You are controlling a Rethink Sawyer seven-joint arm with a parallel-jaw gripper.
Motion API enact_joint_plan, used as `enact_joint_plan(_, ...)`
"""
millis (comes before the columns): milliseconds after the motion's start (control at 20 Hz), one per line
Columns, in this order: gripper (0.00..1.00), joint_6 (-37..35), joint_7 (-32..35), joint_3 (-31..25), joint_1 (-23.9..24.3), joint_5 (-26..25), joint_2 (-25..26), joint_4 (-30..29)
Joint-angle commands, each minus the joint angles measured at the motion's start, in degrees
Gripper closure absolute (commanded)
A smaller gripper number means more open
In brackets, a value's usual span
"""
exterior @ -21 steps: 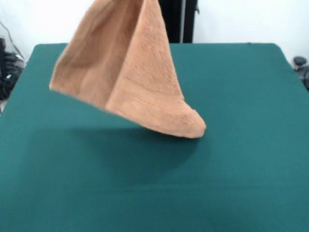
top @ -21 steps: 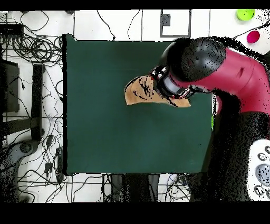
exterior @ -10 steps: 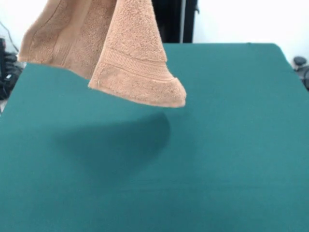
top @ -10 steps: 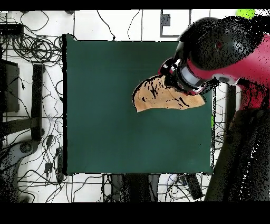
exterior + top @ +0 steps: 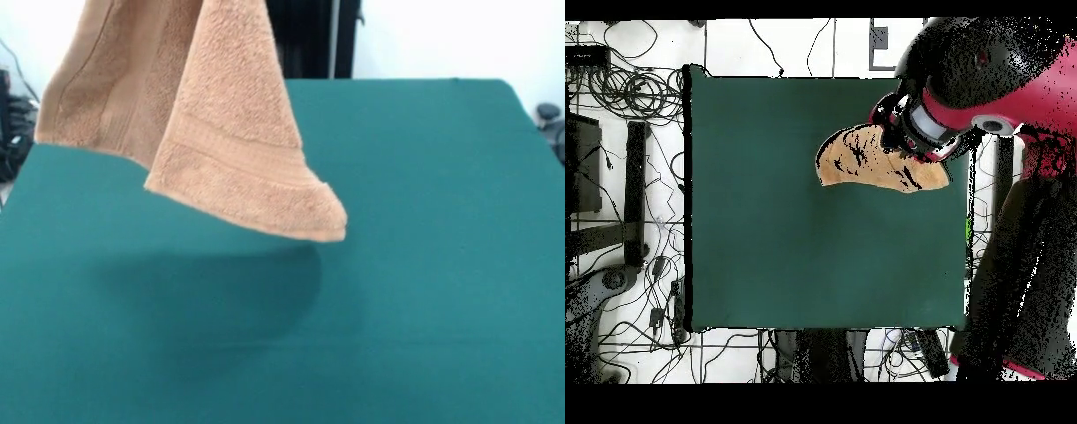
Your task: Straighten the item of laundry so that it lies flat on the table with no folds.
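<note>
The robot's hand (image 5: 900,135), under the bulky red and black arm (image 5: 985,75) in the overhead view, is closed on the cloth. One tan-orange terry towel (image 5: 212,132) hangs from above, evidently held up by the hand. It droops in two folded panels, its woven band and hem lowest, clear of the surface, casting a shadow. It hangs over the near left part of the one dark green worktop (image 5: 424,265) in the front view.

To do this step well, the arm should probably lower slowly while drawing sideways, so the hem lands first and the cloth unrolls flat rather than bunching.
</note>
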State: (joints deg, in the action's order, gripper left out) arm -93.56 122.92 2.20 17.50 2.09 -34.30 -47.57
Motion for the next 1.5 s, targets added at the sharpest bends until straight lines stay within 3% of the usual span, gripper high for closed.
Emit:
enact_joint_plan(50, 1.0, 3.4, -5.0, -5.1, -1.8, -3.2, 4.4, -3.2)
enact_joint_plan(550, 1.0, 30.1, -1.8, -3.0, -3.5, -3.6, -1.9, -23.4)
enact_joint_plan(700, 1.0, 33.9, -0.5, -2.6, -3.9, -3.7, -3.3, -27.2)
enact_joint_plan(1100, 1.0, 34.9, -1.3, -3.8, -2.8, -2.8, -4.1, -30.5)
enact_joint_plan(1500, 1.0, 23.7, -4.2, -4.1, -2.3, -5.1, -1.6, -20.7)
